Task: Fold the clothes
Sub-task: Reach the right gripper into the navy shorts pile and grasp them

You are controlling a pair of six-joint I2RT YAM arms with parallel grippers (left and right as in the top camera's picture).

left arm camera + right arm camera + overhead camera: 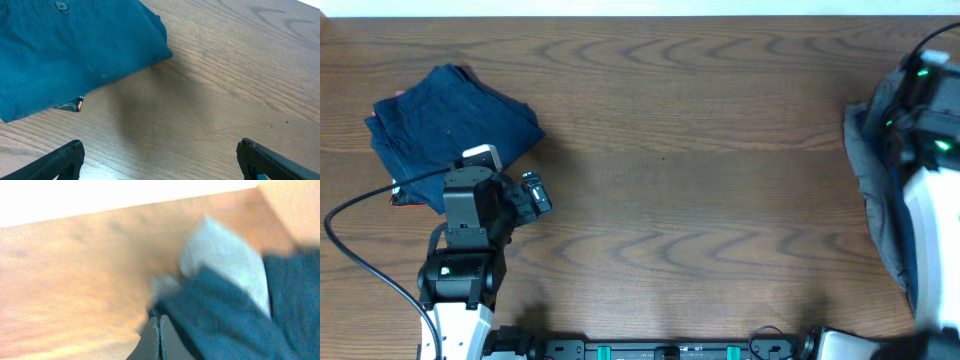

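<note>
Start at your left gripper (pixel 535 192). Its two black fingers stand wide apart and hold nothing, over the bare brown wooden table (pixel 700 180). Just beyond it, to its left, lies the folded square of dark navy-blue cloth shorts (pixel 450 125), button up and clear of the fingers. That piece looks done.

Your right gripper (pixel 160 322) is the one that counts. Its jaws are pressed together, and the rumpled grey cloth garment (pixel 873 175) meets their tips. Blur hides whether a fold is pinched. The garment lies at the table's right edge under the right arm, its long axis running away from you, well apart from the left arm. I judge the right arm should draw it leftward to the middle.
</note>
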